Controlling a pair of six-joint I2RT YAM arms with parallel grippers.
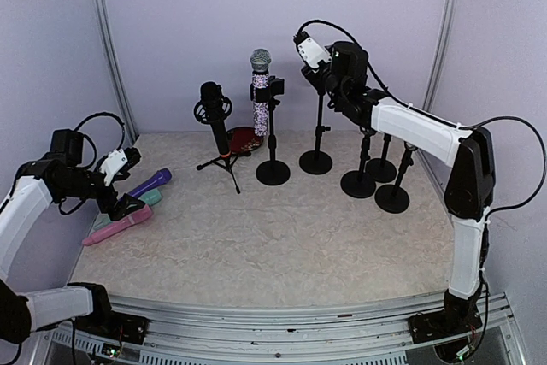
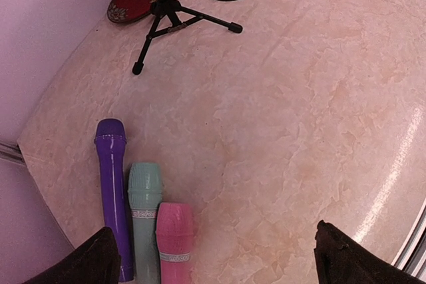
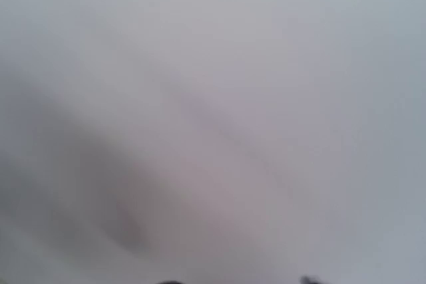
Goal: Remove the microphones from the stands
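Top external view: the glitter-wrapped microphone (image 1: 261, 102) stands upright, mesh head up, in the clip of a round-base stand (image 1: 273, 171) at the table's 12 o'clock. It looks rigid and moderately heavy. Its textured barrel should give good grip, and the best hold is probably mid-barrel, lifting upward out of the clip. The slim stand could tip if it is dragged sideways. A black studio microphone on a tripod (image 1: 215, 113) stands near at its 9 o'clock and an empty stand (image 1: 316, 160) at its 3 o'clock, so the free room is overhead. The right gripper (image 1: 308, 57) hangs high at the head's 2 o'clock, apart from it; its jaws are open, but how far and whether they are moving cannot be told.

Left wrist view: the left gripper (image 2: 223, 263) is spread wide and holds nothing. Purple (image 2: 112, 191), teal (image 2: 144, 217) and pink (image 2: 175, 241) microphones lie at 7 o'clock, with bare tabletop (image 2: 299, 131) toward 3 o'clock.

Right wrist view: blurred wall shows, with the two fingertips apart at the bottom edge and nothing between them.
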